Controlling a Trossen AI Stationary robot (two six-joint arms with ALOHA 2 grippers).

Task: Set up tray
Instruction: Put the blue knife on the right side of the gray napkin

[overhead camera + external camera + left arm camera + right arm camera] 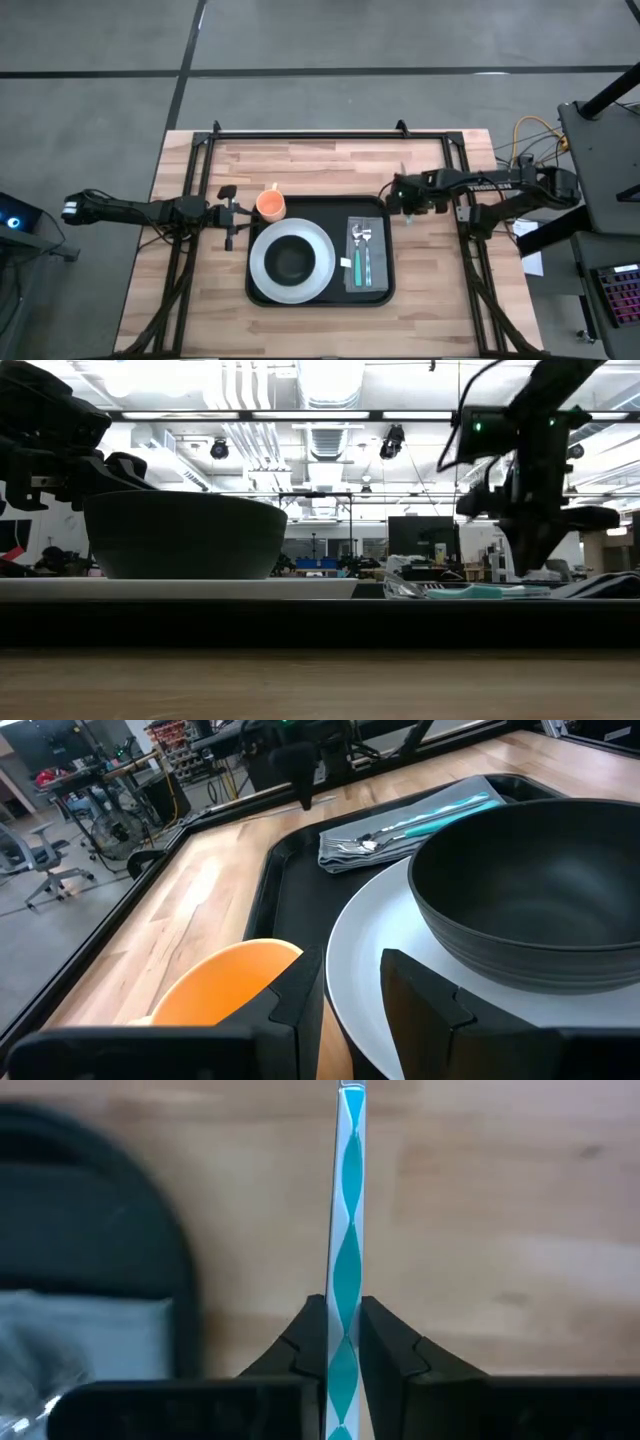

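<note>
orange cup (270,205) beside white plate (291,262) holding dark bowl (290,260); cutlery (361,252) on grey napkin (365,256).

I see robotics lab or workshop. Exposed ducts (245,440) and strip lights (340,415) across open ceiling. Monitors (420,538) and cluttered benches (320,568) behind table. Office chair (40,855), cart with cables (120,770) on concrete floor (100,90). My wooden table (330,165) sits in black frame.
</note>
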